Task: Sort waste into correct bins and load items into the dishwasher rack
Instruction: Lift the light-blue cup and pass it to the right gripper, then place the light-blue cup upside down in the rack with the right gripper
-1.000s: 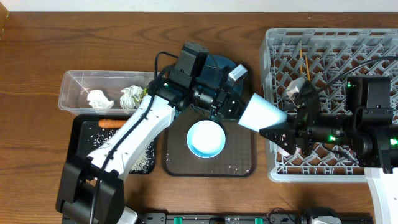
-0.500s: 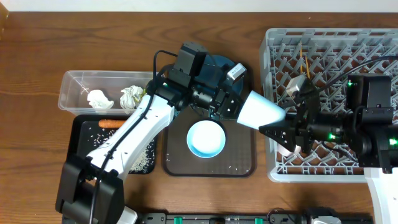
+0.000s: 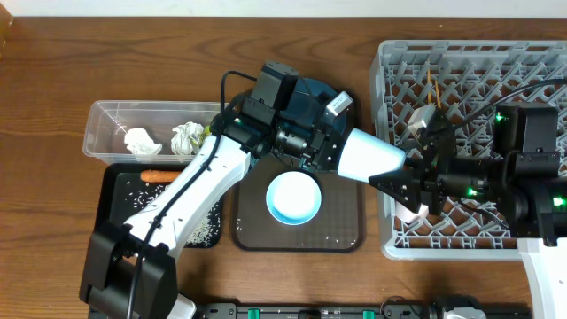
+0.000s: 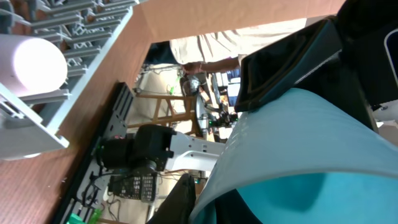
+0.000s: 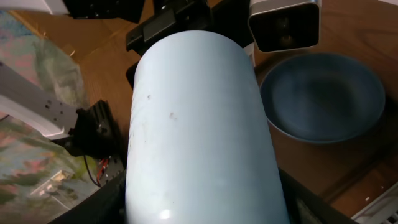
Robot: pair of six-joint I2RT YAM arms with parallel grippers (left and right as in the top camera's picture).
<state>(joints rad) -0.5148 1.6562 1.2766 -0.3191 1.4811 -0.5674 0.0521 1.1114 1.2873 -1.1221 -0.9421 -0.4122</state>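
The light blue cup (image 3: pixel 368 158) lies on its side in the air between the brown tray and the dishwasher rack (image 3: pixel 532 62). My left gripper (image 3: pixel 328 151) is shut on its rim, one finger inside the cup (image 4: pixel 298 143). My right gripper (image 3: pixel 403 173) is closed, with a finger on each side of the cup's base (image 5: pixel 199 124). The white cup (image 3: pixel 423 120) lies in the rack. The white bowl (image 3: pixel 294 197) sits on the brown tray. The blue plate (image 5: pixel 323 96) lies under my left arm.
The clear tub (image 3: pixel 106 115) holds two paper wads (image 3: pixel 142 140). The black tray (image 3: pixel 115 213) holds a carrot (image 3: pixel 159 175) and rice (image 3: pixel 208 226). The brown tray (image 3: pixel 345 235) has rice specks. Chopsticks (image 3: pixel 434 89) lie in the rack.
The cup has barely moved with my left gripper. My right gripper has risen a little and sits further around the cup's base.
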